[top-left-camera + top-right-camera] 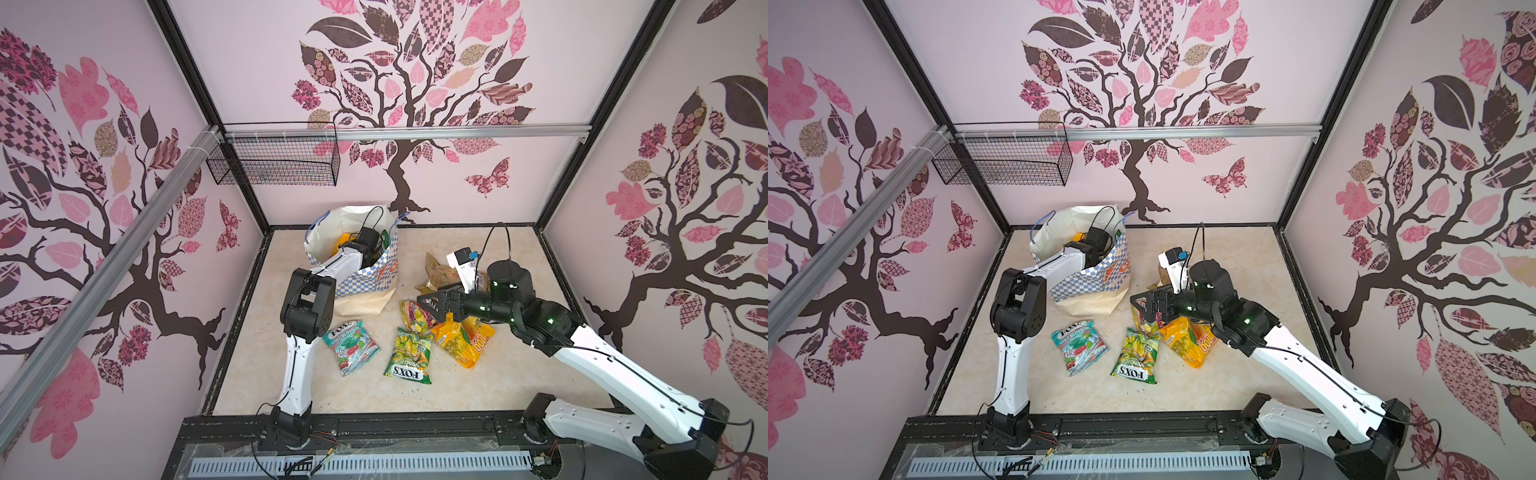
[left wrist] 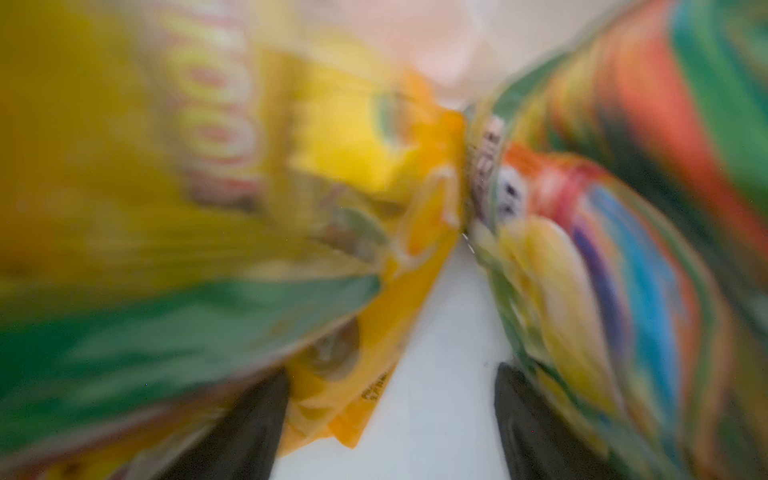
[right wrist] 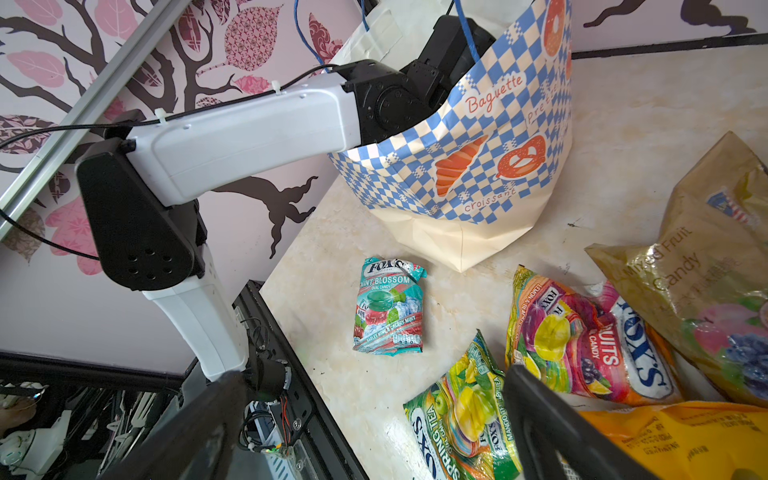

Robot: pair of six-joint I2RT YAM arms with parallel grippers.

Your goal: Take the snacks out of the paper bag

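While the left gripper (image 2: 390, 374) reaches deep inside the paper bag (image 1: 365, 286), we see its fingers (image 2: 249, 419) apart at the corner of a yellow packet (image 2: 353, 145); blur hides whether they grip it. A multicoloured packet (image 2: 582, 249) lies just beside the yellow one. Beside the bag, five snacks (image 1: 409, 355) lie on the table (image 1: 332, 395): teal, green, pink, orange and gold-brown. Above them hangs the right gripper (image 1: 430, 307), jaws wide open and empty.

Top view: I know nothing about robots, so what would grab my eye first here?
The blue-and-white checked paper bag stands at the back of the table, the left arm plunged into its mouth. In front of it lie bright candy packets: a teal FOX'S Mint Blossom packet, a green FOX'S packet and a yellow-orange bag.
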